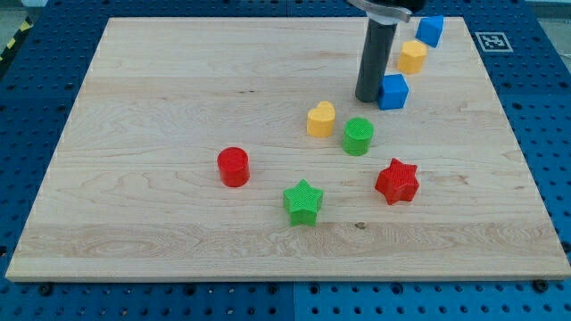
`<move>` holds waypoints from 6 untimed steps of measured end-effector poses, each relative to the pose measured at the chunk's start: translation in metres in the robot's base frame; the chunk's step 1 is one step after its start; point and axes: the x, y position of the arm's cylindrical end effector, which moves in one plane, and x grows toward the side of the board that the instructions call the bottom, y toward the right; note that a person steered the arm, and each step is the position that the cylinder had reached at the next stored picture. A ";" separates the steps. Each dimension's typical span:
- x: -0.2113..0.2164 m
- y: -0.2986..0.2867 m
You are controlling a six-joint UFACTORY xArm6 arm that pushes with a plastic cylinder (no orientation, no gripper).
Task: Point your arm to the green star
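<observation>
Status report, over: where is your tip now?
My tip beside blue cube. Green star far toward view's bottom, untouched. Yellow heart, green cylinder between.

My rod [375, 53] runs off the view's top edge. It hides part of the blue cube's [393, 91] left side.

There is just one camera, set above the near edge of the counter [134, 107] and tilted down and forward across it. The far edge runs along the view's top and looks shorter than the near edge at the view's bottom. It sits close enough that the wooden board nearly fills the picture, with a strip of blue perforated base [27, 116] showing round it. The arm's upper part is cut off at the view's top.
</observation>
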 end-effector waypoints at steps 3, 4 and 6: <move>0.000 -0.093; 0.008 -0.133; 0.093 -0.133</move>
